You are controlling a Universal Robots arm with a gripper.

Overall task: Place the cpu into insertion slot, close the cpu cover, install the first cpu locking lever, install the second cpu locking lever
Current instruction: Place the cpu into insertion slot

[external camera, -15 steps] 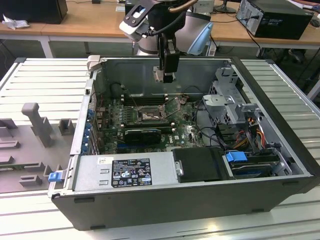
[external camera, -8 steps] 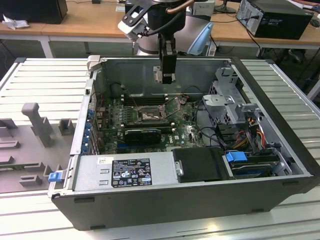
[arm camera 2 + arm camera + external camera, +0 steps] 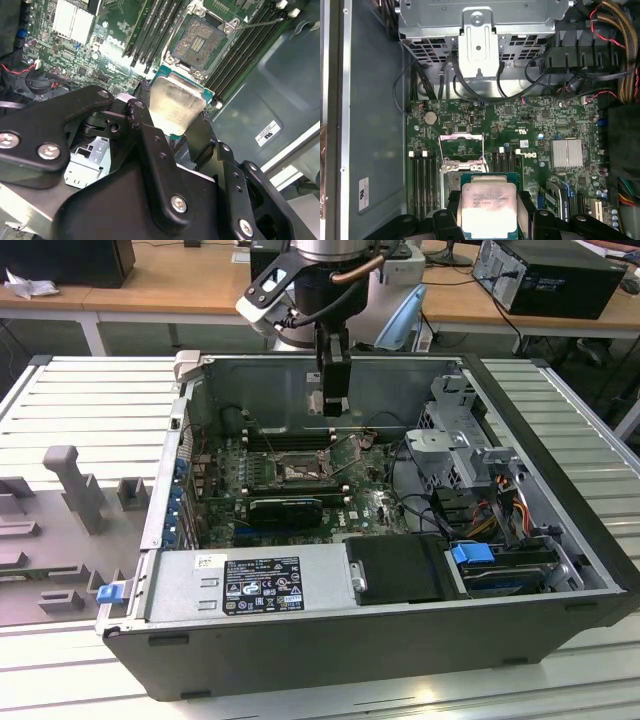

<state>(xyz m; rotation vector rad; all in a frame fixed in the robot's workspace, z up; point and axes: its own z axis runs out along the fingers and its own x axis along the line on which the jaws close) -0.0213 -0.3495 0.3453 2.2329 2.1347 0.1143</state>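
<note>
Clamping cpu (image 3: 487,207) between black fingers (image 3: 452,205) of gripper (image 3: 488,212), jaws shut on two opposite edges. Showing pale metal top toward both wrist views, green rim peeking past fingers. Holding it flat, raised above green motherboard (image 3: 545,117), inside open computer case (image 3: 560,570). Hovering just beside insertion slot (image 3: 201,44), not seated, no contact seen. Leaving slot's glinting pin field bare in second wrist view.
</note>
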